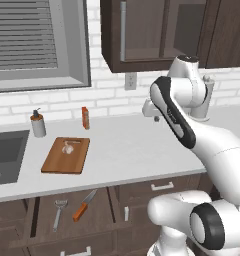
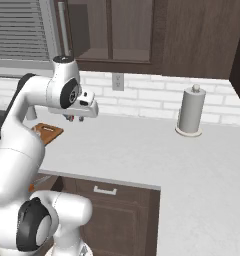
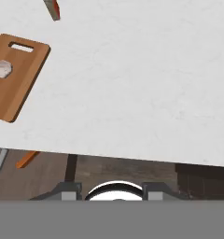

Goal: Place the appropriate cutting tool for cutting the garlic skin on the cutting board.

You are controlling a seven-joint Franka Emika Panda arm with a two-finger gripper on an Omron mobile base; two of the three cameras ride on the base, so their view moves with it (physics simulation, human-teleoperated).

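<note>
Wooden rounded cutting board (image 1: 65, 155) bears round garlic (image 1: 68, 148); pincer (image 3: 111, 192) parted, empty.

The white counter (image 1: 137, 150) lies wide and bare from the cutting board (image 1: 66, 155) out toward 3 o'clock. On the board sits the garlic (image 1: 68, 148). At 12 o'clock from the board stands an orange box (image 1: 85, 118); at 10 o'clock stands a soap bottle (image 1: 38, 123). A paper towel roll (image 2: 191, 111) stands far off by the wall.
</note>
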